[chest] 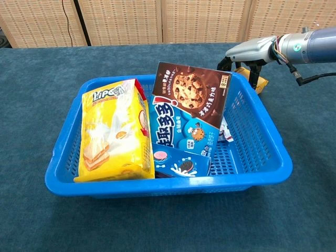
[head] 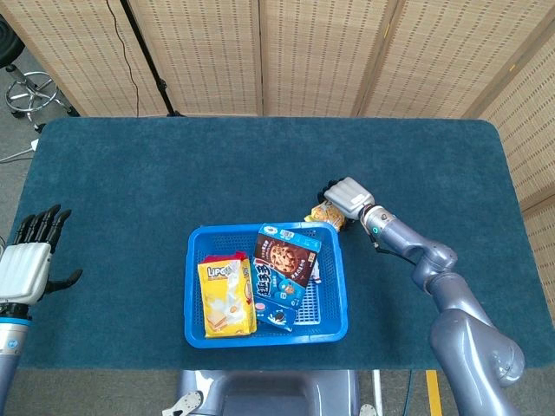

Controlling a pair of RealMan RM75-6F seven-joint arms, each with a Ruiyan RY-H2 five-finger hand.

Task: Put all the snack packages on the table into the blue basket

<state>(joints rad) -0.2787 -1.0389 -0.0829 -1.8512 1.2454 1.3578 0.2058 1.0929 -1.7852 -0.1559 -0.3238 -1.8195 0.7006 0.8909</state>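
Observation:
The blue basket [head: 260, 338] [chest: 168, 187] stands at the table's front centre. It holds a yellow Lipo package [head: 227, 299] [chest: 113, 131], a brown cookie box [head: 284, 258] [chest: 193, 94] and a blue cookie pack [head: 276, 299] [chest: 181, 142]. A yellow snack box [head: 325, 214] [chest: 261, 83] lies on the table just beyond the basket's far right corner. My right hand [head: 347, 196] [chest: 251, 51] lies over it with fingers curled down around it, gripping it and hiding most of it. My left hand [head: 30, 260] hovers with fingers spread at the left table edge, holding nothing.
The dark blue table cloth [head: 173, 173] spreads wide around the basket. Woven folding screens [head: 303, 52] stand behind the table. A stool [head: 30, 91] sits on the floor at the far left.

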